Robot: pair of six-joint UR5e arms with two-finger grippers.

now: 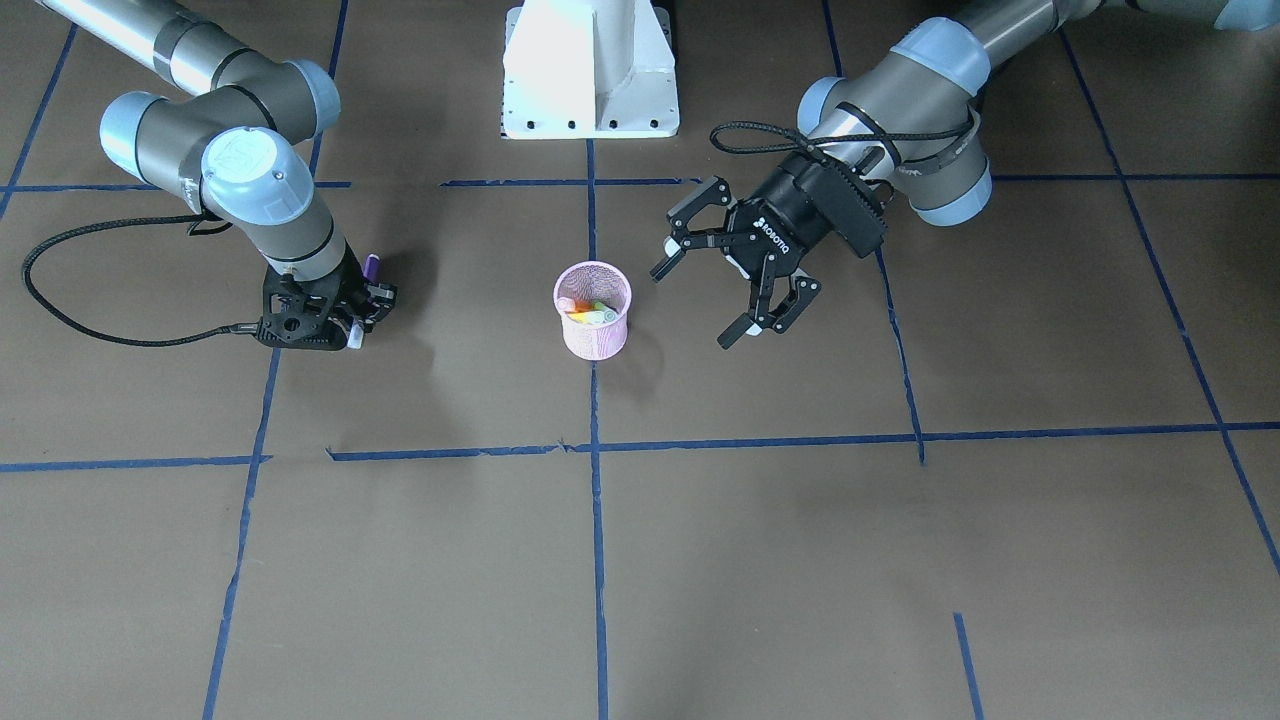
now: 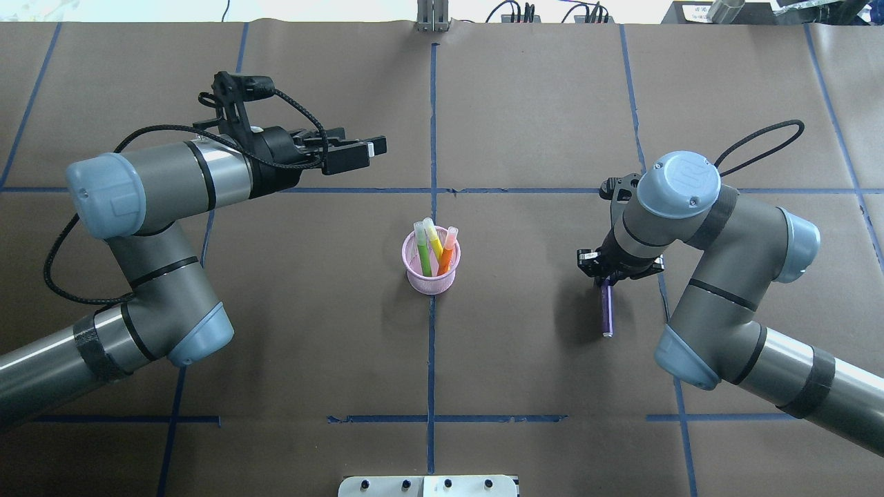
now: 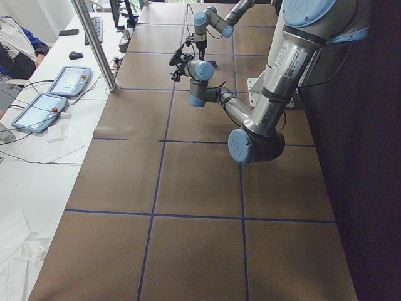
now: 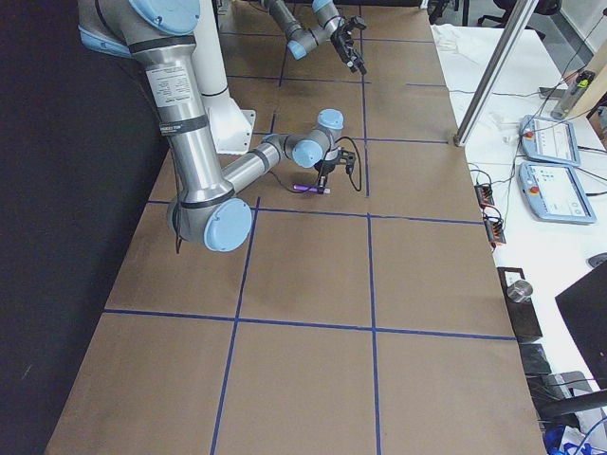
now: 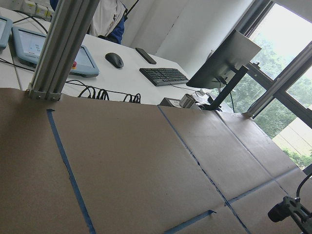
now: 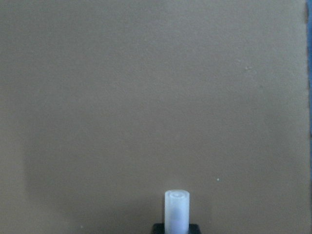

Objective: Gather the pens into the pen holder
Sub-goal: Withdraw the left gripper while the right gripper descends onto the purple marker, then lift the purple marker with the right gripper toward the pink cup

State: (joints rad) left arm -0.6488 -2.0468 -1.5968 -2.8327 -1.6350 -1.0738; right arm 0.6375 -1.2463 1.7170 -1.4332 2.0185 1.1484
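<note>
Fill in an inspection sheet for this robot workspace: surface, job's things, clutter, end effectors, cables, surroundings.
Surface: table covered in brown paper with a blue tape grid.
Job's things: pink pen holder upright at centre, holding a green pen, yellow pen and orange pen; purple pen outside it, at the right arm.
Clutter: nothing seen.
End effectors: left end effector open, empty; right end effector shut on the purple pen; lifted or not, cannot tell.
Cables: left-arm cable and right-arm cable loop apart from the holder.
Surroundings: side bench with teach pendants, keyboard, monitor.
</note>
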